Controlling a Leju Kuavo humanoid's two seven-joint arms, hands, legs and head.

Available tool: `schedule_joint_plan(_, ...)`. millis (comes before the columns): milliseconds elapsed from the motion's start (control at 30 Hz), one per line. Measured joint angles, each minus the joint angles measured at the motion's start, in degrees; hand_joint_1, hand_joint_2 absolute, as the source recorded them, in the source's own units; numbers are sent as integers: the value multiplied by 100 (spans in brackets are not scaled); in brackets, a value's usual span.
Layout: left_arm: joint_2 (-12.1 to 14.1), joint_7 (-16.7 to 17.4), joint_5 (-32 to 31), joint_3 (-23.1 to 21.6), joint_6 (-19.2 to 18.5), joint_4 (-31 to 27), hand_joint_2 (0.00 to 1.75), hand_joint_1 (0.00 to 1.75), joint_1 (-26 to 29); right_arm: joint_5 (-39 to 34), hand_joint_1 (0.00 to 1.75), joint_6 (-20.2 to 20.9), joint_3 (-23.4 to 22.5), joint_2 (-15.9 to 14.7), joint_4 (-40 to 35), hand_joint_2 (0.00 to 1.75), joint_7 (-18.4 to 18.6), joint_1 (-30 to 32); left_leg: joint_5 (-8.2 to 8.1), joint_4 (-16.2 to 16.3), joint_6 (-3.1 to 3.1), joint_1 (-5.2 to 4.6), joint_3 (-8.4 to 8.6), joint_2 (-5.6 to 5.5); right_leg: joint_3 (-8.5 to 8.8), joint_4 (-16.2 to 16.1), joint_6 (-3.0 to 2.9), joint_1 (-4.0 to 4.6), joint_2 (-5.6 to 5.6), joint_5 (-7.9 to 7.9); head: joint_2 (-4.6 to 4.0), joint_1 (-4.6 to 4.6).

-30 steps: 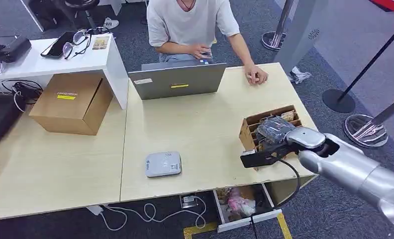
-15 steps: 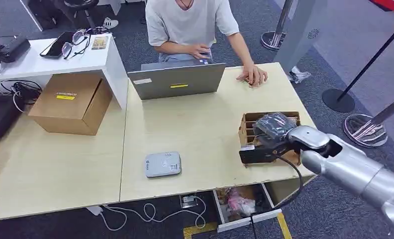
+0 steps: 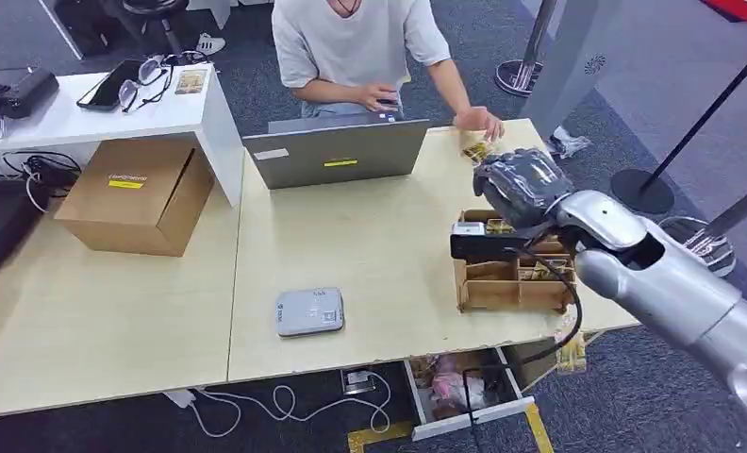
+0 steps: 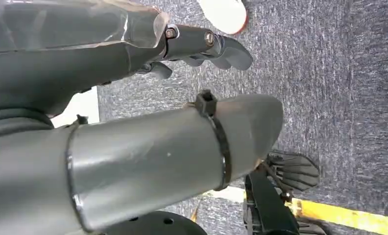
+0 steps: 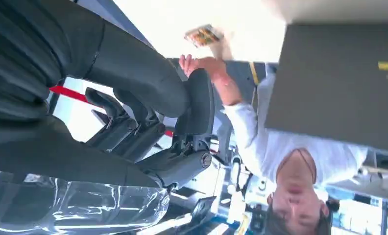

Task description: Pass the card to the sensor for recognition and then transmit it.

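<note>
My right hand (image 3: 521, 187) hovers above the brown cardboard card box (image 3: 502, 288) near the table's right edge. In the right wrist view its thumb (image 5: 198, 98) lies against the curled fingers (image 5: 133, 129), and I see no card between them. A small colourful card (image 3: 473, 149) (image 5: 204, 35) lies on the table just beyond my hand, beside a person's hand (image 3: 478, 121). The grey-white sensor pad (image 3: 308, 311) sits near the table's front edge, well to the left of my right hand. My left hand (image 4: 202, 44) hangs over the carpet with its fingers loose and nothing in it.
A person sits behind an open grey laptop (image 3: 337, 151) at the far edge. A closed cardboard carton (image 3: 134, 193) stands on the left table. An open drawer (image 3: 464, 387) sticks out below the front edge. Barrier posts (image 3: 690, 245) stand to the right.
My right hand has risen from the card box and moved toward the far side. The person's hand has lifted off the table, and a card now shows beside it.
</note>
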Motion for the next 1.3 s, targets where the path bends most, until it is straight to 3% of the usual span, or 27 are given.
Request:
schedule_joint_plan(200,-2,37,-144,-2,2,0,0,0,-31,94,175,-315,-238,435,22,175,-114,-41,0,0,0,1,2,4,0,0,0,1,4,0,0,-2)
schedule_joint_plan(500,-31,-48,-295,0,2,0,0,0,-39,295,175,-428,-352,1003,160,175,-140,-11,2,0,-2,0,4,0,0,1,0,1,2,0,0,0)
schedule_joint_plan(533,-33,-48,-319,0,2,0,0,0,-38,328,162,-446,-371,1029,160,175,-120,3,2,0,-2,0,4,0,0,1,0,1,2,0,0,0)
schedule_joint_plan(567,-35,-50,-334,-2,2,0,0,0,-39,367,65,-448,-387,1045,162,175,-109,15,2,0,-1,0,4,0,0,1,0,1,2,0,0,0)
schedule_joint_plan(633,-37,-50,-359,-2,2,0,0,0,-40,435,0,-437,-411,1064,171,175,-57,48,2,0,-1,0,4,0,0,-1,0,1,2,0,0,0)
schedule_joint_plan(933,-55,-33,-367,0,2,0,0,0,-39,852,0,-376,-546,1042,459,175,201,355,0,0,0,-2,5,0,-1,-4,0,1,1,0,0,0)
schedule_joint_plan(1300,-55,-46,-206,0,-15,0,0,0,-14,870,0,-299,-717,614,662,175,284,824,-1,0,2,-1,3,-2,-1,-4,0,1,0,-1,0,0)
